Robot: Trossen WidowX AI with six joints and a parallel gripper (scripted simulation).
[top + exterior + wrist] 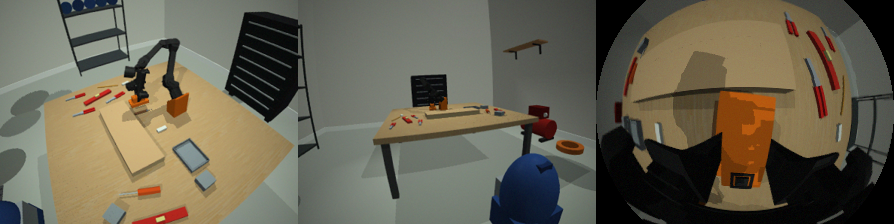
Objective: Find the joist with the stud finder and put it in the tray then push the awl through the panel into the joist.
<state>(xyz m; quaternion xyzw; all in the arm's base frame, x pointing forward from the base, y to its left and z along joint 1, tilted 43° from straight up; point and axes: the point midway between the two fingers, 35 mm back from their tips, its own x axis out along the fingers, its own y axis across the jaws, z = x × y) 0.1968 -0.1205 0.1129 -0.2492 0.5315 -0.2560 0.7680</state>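
Note:
The orange stud finder [138, 102] [432, 107] [746, 111] is between my fingers. My gripper [140, 98] [744, 136] is shut on it and holds it just above the table, beside the far end of the floor panel [129, 139] [452, 114] [746, 55]. A brown piece [140, 110], apparently the awl's handle, lies under and in front of it in the top view, with a thin tip pointing right. It is not clear in the wrist view. The grey tray [190, 155] lies right of the panel's near half. The joist is hidden; I see no hole in the panel.
An orange upright block [177, 105] stands by the arm's base. A white block [162, 128] lies between panel and tray. A grey block [205, 180] is near the tray. Red-handled tools and a red level [98, 97] lie beyond the panel; an orange-handled tool [149, 191] lies in front.

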